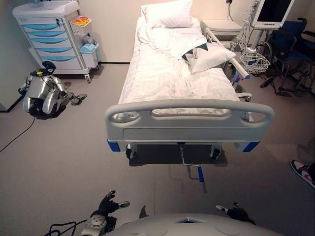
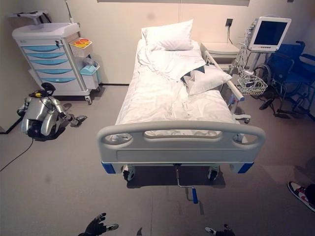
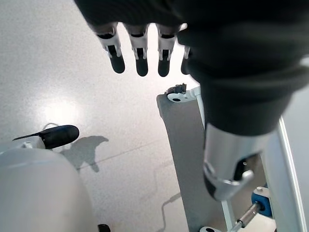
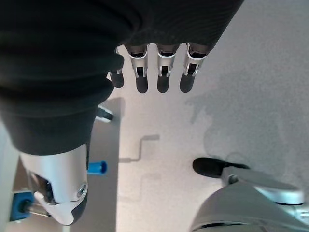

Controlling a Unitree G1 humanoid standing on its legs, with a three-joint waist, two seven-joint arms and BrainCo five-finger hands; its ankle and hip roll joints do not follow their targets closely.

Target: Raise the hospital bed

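The left hand (image 3: 145,53) is held well above the floor in front of the body with its fingers straight and relaxed, holding nothing. The right hand (image 4: 159,67) is doing the same on the right side, fingers loose and empty. Both hands are staying apart from the bed (image 1: 189,123), which is standing in front of them. The long axis of the bed is running from near to far, with the grey footboard (image 1: 189,129) facing the robot and the pillow (image 1: 167,14) at the far end. A crank (image 1: 191,164) with a blue handle is sticking out under the footboard toward the robot, lying close to the grey floor (image 1: 74,162). A drawer cart (image 1: 49,37) is standing far left, and a monitor (image 2: 269,32) and wheelchair (image 2: 290,66) far right.
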